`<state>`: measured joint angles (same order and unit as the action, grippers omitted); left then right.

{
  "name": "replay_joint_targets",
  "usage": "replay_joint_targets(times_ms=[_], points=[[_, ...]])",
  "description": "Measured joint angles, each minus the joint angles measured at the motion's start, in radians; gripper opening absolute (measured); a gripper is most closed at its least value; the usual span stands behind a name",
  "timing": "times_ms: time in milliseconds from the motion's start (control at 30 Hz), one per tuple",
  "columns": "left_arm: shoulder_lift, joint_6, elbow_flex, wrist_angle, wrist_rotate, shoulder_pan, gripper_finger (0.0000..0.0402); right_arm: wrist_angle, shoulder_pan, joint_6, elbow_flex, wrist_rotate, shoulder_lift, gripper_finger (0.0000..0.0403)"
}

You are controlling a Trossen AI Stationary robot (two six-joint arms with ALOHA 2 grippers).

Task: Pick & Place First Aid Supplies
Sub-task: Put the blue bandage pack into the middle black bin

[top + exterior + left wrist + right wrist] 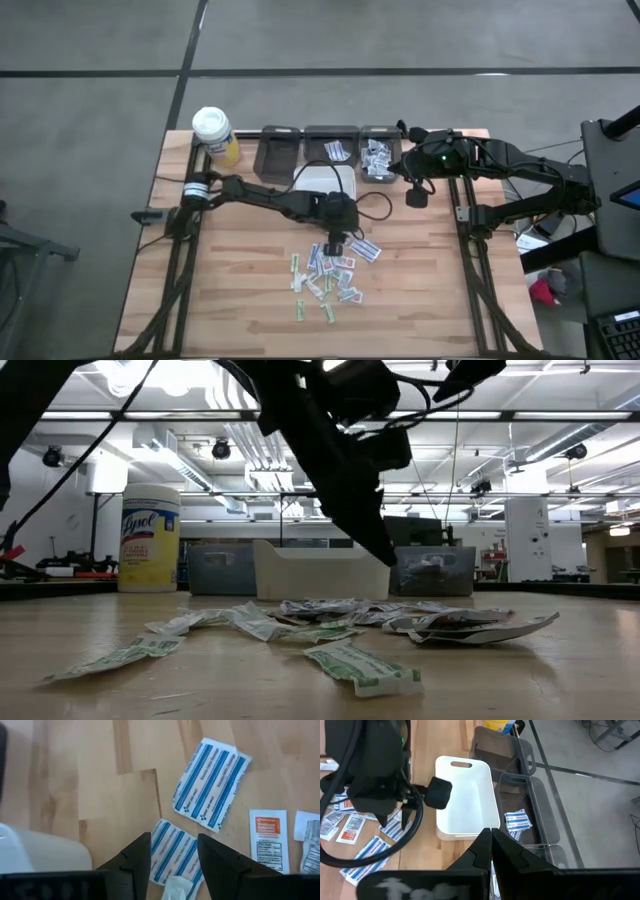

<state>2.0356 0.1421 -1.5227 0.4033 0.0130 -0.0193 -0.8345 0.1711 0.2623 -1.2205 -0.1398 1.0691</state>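
Left gripper, fingers spread, hovers over a blue-striped packet.

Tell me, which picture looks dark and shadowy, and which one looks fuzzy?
Low view: the left arm is a black shape against bright ceiling lights. Left wrist view: the fingers near the camera look soft, while the blue-striped packet is sharp. Right wrist view: the bottom edge is blurry.

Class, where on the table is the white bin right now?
In the high view the white bin sits mid-table toward the back, just in front of the three grey trays, with the packet pile nearer the front.
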Motion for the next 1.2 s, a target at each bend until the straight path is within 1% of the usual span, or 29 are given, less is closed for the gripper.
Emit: replay_joint_targets(times_ms=[367,467,567,733,967,1033,1200], points=[[0.076,-0.020,-0.008,0.000,-0.002,-0.004,0.0155,0.000,0.000,0.000,0.000,0.006,0.000,0.0008],[0.085,-0.026,-0.016,0.000,-0.003,-0.004,0.0149,0.000,0.000,-0.001,0.000,0.007,0.000,0.0008],[0.099,-0.042,-0.019,0.007,-0.021,-0.004,0.0130,0.000,0.000,-0.001,0.000,0.009,0.000,0.0008],[0.116,-0.075,-0.022,0.002,-0.080,-0.004,0.0078,0.000,0.000,-0.023,0.000,0.009,0.000,0.0008],[0.120,-0.091,-0.031,0.019,-0.087,-0.004,0.0012,0.001,0.000,-0.027,0.000,0.009,0.000,0.0008],[0.120,-0.089,-0.031,0.020,-0.087,-0.005,0.0004,0.001,0.000,-0.027,0.000,0.009,0.000,0.0008],[0.115,-0.091,-0.032,0.030,-0.082,-0.005,0.0010,0.001,0.000,-0.027,0.000,0.009,0.000,0.0008]])
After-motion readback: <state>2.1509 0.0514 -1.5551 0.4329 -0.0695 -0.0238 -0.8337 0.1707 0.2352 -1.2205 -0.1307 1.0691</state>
